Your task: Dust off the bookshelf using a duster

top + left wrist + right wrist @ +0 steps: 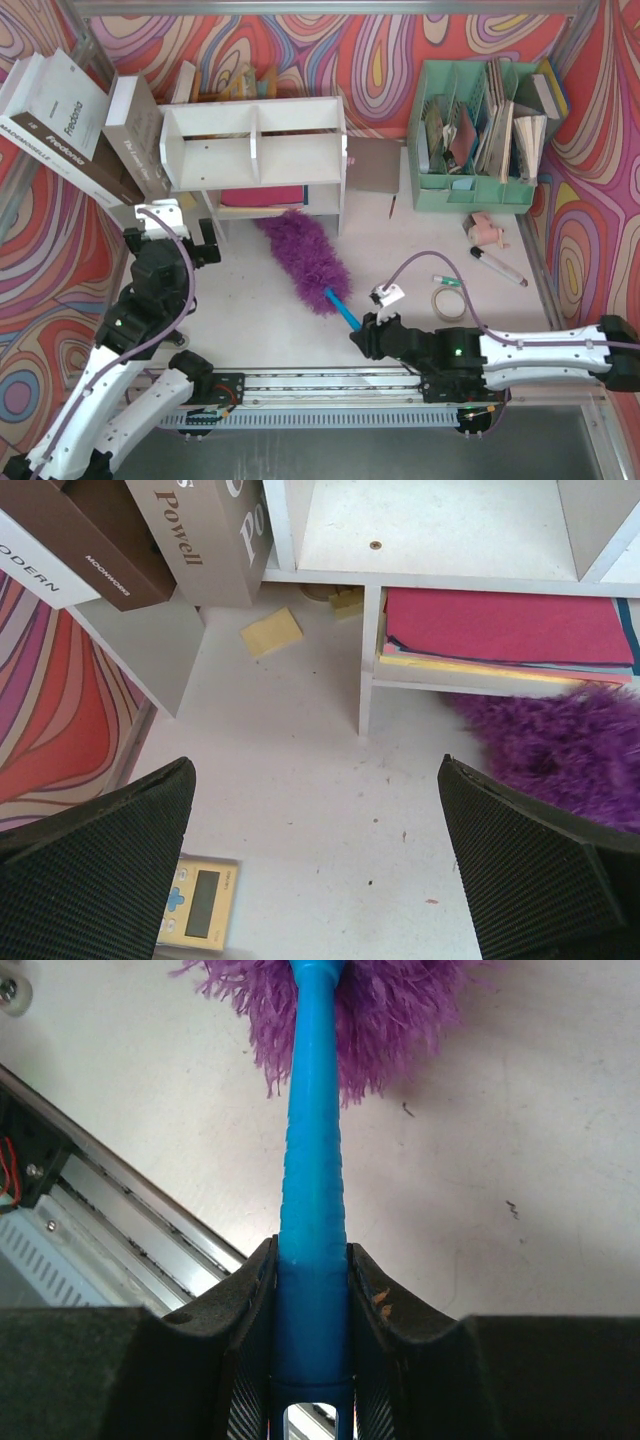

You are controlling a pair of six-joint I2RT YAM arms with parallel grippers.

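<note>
From the top external view, the bookshelf stood at the back of the counter, with large books leaning against its left side and a green file organizer well apart to its right. The duster was held diagonally over the counter, its purple head just in front of the shelf's lower tier and its blue handle pointing toward the right arm. The right end effector sat at the handle's tip. The left end effector hovered near the shelf's left front corner, touching nothing.

In the left wrist view, the left end effector stood wide apart and held nothing. The lower tier carried a stack of red and yellow sheets, with the fluffy head just beside them. A calculator lay on the counter below the left finger.

In the right wrist view, the right end effector was clamped narrowly around the blue handle, near its end, and the purple fibres were over the counter ahead.

The grasp looked complete, so the step in hand was probably dusting the shelf. The next move would call for sweeping the head further across the shelf panels. A grip so far back on the handle could let the long head sag or twist.
</note>
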